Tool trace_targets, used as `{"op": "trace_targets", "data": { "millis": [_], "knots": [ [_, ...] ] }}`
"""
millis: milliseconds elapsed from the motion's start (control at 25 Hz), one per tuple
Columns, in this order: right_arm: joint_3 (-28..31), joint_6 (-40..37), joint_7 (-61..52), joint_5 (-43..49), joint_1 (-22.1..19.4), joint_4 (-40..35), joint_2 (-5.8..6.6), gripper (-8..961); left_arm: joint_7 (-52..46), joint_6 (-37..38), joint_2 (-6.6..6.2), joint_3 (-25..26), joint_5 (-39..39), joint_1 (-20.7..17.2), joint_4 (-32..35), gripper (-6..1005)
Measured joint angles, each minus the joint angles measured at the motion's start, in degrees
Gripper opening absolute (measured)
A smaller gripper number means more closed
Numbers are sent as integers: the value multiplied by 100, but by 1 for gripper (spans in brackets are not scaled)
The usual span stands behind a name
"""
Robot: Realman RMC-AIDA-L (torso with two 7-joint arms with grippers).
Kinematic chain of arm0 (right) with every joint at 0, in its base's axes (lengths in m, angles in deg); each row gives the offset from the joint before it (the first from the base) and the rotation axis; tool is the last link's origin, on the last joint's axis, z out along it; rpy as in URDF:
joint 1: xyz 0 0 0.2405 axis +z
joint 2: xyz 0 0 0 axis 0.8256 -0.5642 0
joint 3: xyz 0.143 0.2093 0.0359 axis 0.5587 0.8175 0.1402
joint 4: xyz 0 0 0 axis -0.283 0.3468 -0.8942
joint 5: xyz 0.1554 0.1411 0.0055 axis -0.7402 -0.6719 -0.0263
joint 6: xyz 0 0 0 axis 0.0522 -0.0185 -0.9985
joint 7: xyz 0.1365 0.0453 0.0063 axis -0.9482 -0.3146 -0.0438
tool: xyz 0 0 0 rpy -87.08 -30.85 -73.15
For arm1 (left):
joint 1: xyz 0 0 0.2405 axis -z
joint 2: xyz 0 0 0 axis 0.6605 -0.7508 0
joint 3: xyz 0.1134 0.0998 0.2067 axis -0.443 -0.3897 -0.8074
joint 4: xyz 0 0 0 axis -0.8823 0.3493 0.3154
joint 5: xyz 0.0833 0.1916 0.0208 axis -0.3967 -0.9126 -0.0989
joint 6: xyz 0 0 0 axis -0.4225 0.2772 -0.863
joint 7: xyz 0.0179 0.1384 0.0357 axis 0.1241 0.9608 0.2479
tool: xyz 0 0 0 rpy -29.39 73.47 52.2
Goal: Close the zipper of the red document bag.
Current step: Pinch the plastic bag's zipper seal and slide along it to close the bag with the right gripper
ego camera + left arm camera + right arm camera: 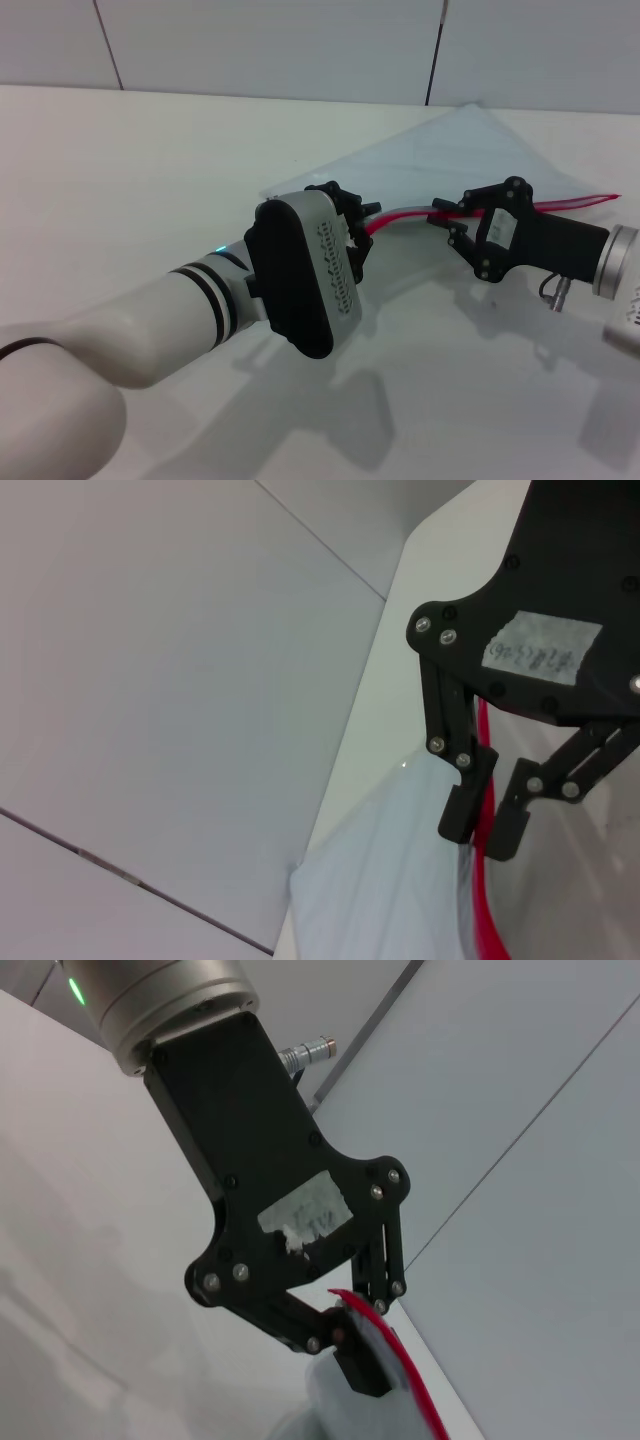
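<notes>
The red document bag (470, 150) lies flat at the far right of the white table, a translucent pale pouch. Its zipper (400, 215) is the red strip along the near edge, lifted off the table between my two grippers. My left gripper (358, 222) is shut on the zipper's left end. The right wrist view shows that left gripper (352, 1345) pinching the red edge (420, 1405). A short way to the right, my right gripper (447, 222) is shut on the strip. The left wrist view shows the right gripper (487, 825) with the red strip (488, 910) between its fingers.
The white table (150, 170) stretches bare to the left and front. A tiled wall (270, 40) stands just behind the bag's far corner. My left forearm (150, 320) fills the front left of the head view.
</notes>
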Motion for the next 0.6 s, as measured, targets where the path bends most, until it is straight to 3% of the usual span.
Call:
{"op": "trace_targets", "data": {
  "millis": [600],
  "knots": [
    [2, -359, -1, -23, 10, 52, -10, 74, 9, 4, -2, -15, 0, -17, 5, 51]
  ]
}}
